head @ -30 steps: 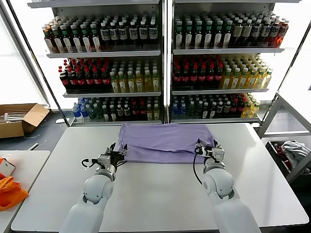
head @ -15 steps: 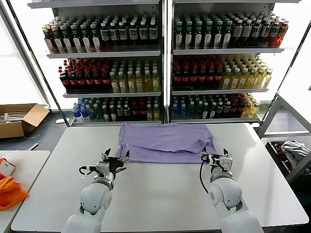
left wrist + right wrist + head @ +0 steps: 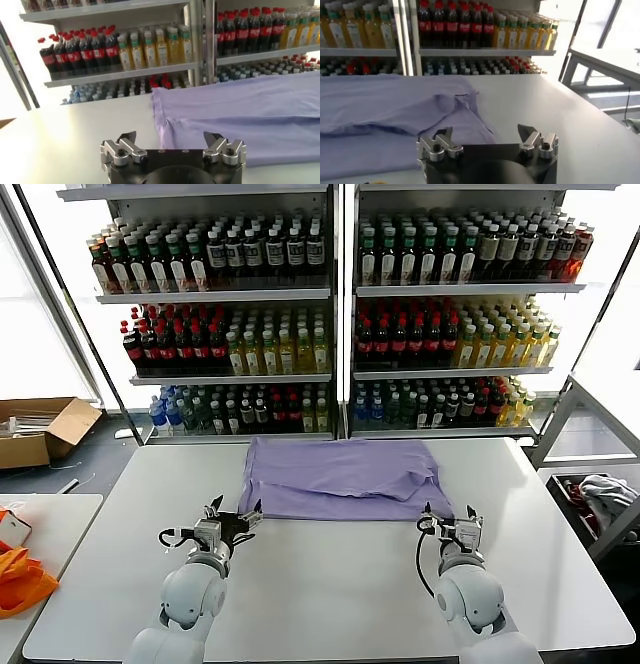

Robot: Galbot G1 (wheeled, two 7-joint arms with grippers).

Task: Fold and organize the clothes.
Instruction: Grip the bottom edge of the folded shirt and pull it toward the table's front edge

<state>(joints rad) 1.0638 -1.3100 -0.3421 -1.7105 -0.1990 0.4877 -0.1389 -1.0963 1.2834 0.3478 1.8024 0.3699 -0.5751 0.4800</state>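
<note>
Lavender cotton, one shirt (image 3: 340, 476), lies partly folded on the far half of the table (image 3: 330, 584), in front of the bottle shelves (image 3: 330, 314). You see it plain side up, with the far portion doubled over toward you and a thin, flat hem runs along the side facing you. Its long axis goes left to right across the table, square to the line of both arms. A loose flap of cloth, likely a sleeve, sticks out at the right near corner.

Both end effectors sit on your side of that hem, so the shirt lies straight ahead of each. The left end effector (image 3: 232, 520) is just short of the left near corner, fingers spread wide with nothing between them; in its wrist view (image 3: 172, 150) the shirt's left edge and hem begin right past the fingertips. The right end effector (image 3: 447, 524) is just off the right near corner, also spread wide and empty; its wrist view (image 3: 487, 142) shows the loose flap lying close ahead of the fingers.

Neither arm is clearly nearer; each has its own corner. Judging by this, your next fold probably turns on reaching forward evenly to both near corners, keeping the hem parallel to the table's front edge.
</note>
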